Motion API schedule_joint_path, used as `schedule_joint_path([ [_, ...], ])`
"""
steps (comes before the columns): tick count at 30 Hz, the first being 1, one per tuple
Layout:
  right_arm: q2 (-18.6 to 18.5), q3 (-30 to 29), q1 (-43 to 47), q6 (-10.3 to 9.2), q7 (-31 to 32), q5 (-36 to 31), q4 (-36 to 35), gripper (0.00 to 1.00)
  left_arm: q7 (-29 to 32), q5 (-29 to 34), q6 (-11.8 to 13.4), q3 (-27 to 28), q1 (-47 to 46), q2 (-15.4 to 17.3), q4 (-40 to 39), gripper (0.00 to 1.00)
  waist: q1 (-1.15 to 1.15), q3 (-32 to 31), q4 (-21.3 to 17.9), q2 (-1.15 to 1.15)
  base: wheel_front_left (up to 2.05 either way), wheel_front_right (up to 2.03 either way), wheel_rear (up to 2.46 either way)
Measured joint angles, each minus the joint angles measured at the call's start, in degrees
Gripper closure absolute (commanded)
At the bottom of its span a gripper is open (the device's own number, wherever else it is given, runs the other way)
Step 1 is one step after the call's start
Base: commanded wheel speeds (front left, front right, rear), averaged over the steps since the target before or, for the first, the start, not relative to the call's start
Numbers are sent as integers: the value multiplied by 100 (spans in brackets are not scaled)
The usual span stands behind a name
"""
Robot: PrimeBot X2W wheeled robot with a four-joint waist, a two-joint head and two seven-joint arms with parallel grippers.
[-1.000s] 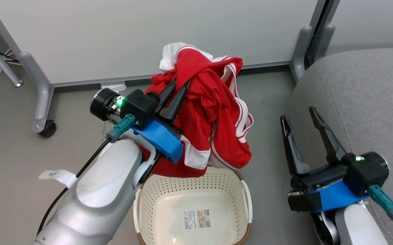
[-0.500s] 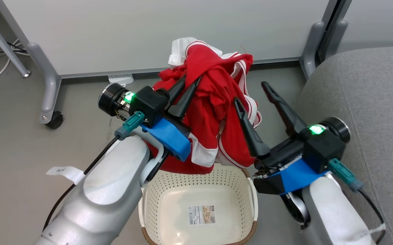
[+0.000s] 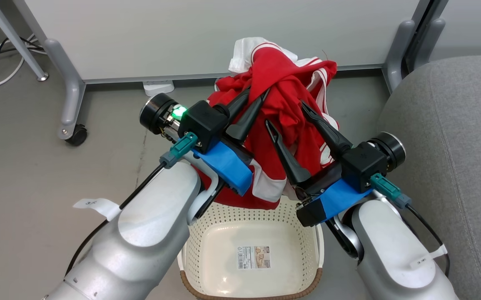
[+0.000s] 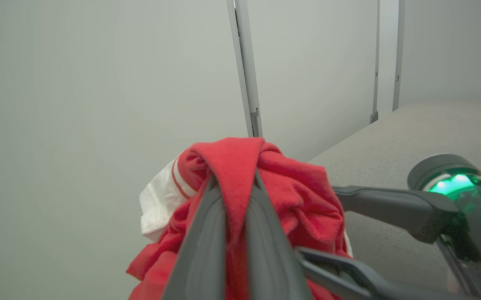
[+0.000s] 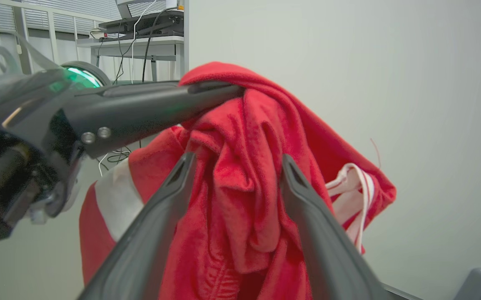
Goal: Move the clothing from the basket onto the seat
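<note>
reference landmark: the basket (image 3: 313, 250), cream-white and perforated, standing on the grey floor (image 3: 36, 166) with a printed label (image 3: 255, 257) lying flat on its inner base. the clothing (image 3: 282, 83) – red fabric with white stripes and white panels – hangs bunched above the basket's far rim and clear of the basket's base. in the head view its lowest hem overlaps that far rim, and contact there cannot be told. left gripper (image 3: 259, 90): above the basket's far-left side, fingers pressed together on a raised fold at the top of the clothing. the left wrist view shows that red fold pinched between the two fingers and draping over their tips. right gripper (image 3: 285, 112): above the basket's far-right side, fingers spread apart, one on each side of a hanging bunch of the clothing – the right wrist view shows fabric between them, with no clamp made. the two grippers angle toward each other over the basket's far rim. the seat (image 3: 452, 125), grey upholstery, lies to the right of the basket with nothing on its visible surface. a white partition panel (image 3: 223, 37) stands beyond the basket.
</note>
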Motion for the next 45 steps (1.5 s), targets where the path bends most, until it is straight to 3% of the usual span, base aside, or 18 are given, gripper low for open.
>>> schedule_joint_path([
  [19, -2, 162, -305, 0, -2, -137, 803, 0, 0, -4, -8, -103, -94, -243, -155, 100, 0, 0, 227, 0, 0, 0, 0],
  [20, -3, 166, -326, 0, -1, -93, 870, 55, 0, -4, -8, -105, -94, -255, -167, 100, 0, -5, 238, 0, 0, 0, 0],
  [21, -4, 187, -349, 0, -2, -54, 904, 100, 0, -4, -8, -107, -94, -264, -181, 100, 0, -11, 246, 0, 0, 0, 0],
  [45, -3, 290, -440, 0, 0, 298, 938, 100, -2, 58, -9, -20, -4, -293, -196, 100, 0, -109, 191, 0, 0, 0, 0],
])
